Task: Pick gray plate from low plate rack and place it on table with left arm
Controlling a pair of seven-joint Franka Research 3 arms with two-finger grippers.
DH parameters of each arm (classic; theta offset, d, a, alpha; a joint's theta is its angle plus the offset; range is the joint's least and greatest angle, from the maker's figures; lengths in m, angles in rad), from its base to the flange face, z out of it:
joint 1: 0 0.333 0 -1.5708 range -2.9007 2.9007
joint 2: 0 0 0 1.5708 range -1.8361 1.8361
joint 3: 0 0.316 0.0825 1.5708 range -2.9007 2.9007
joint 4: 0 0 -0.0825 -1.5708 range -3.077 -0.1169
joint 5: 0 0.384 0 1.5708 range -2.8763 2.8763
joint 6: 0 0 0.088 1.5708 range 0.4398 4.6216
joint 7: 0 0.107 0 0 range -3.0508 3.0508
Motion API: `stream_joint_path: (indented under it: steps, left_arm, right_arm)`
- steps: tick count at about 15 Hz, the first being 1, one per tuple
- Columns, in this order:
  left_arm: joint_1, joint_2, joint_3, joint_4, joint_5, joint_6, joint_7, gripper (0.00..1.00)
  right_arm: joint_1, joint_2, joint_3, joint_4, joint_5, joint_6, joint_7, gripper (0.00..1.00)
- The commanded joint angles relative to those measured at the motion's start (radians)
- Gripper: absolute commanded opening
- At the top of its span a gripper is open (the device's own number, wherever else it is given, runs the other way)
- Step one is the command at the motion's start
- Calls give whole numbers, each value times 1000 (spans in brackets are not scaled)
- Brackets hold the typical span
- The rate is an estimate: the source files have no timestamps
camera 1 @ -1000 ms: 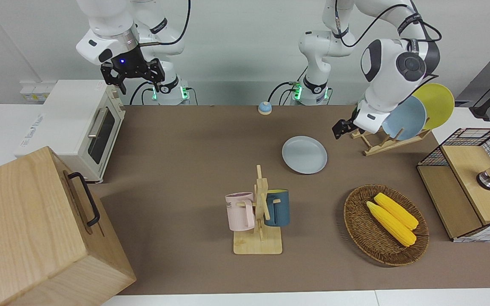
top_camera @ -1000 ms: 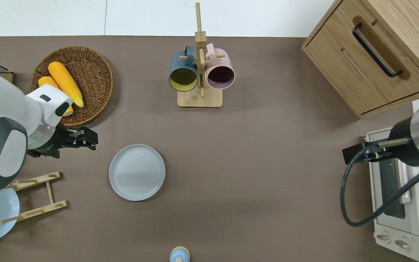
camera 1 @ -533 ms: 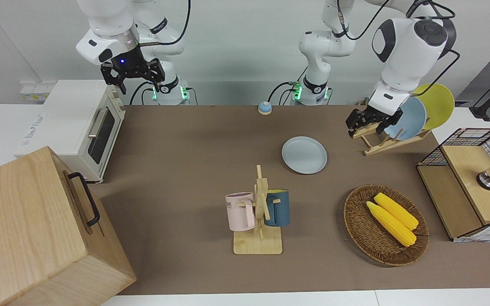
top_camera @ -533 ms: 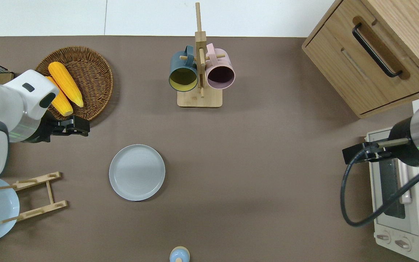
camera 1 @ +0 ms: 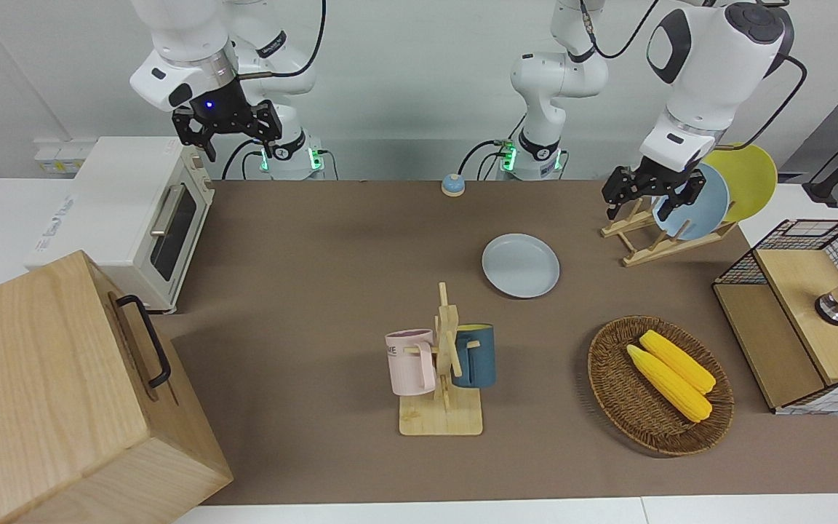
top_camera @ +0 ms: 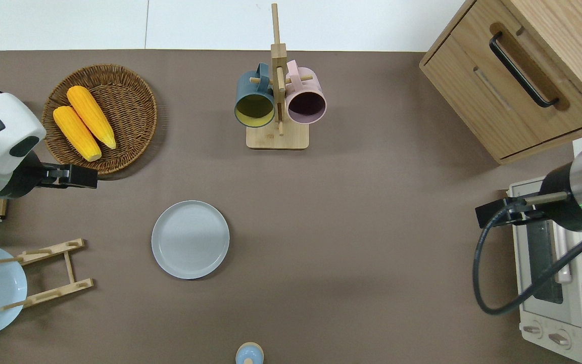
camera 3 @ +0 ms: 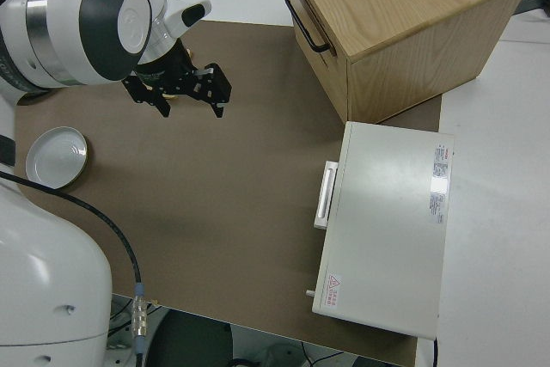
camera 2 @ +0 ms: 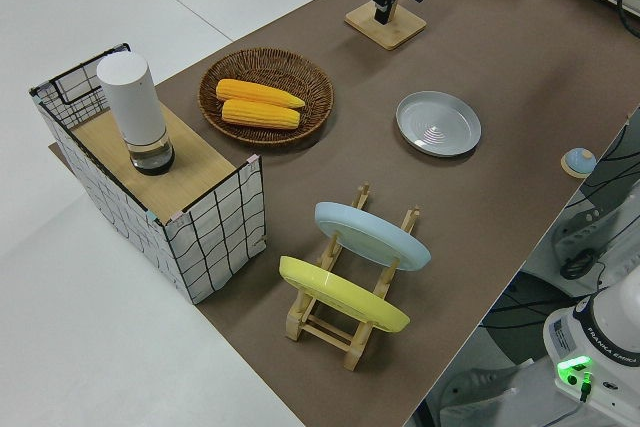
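Left gripper (camera 1: 653, 198) raised, fingers apart, empty; gray plate (top_camera: 190, 239) flat on table (top_camera: 372, 227).

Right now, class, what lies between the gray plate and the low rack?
Only bare brown mat separates the gray plate from the rack, as the overhead view shows.

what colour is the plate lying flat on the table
Pale gray with a faint bluish tint, plain and slightly glossy; the plate shows best in the overhead view.
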Motion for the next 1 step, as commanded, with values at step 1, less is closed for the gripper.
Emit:
stream_joint_path:
  steps: [1]
  left_arm:
    - [-10,-1,5,1,14,-6,-61,1000]
  right_arm:
    - [-15,-5,7,6,3,-15,-3,990]
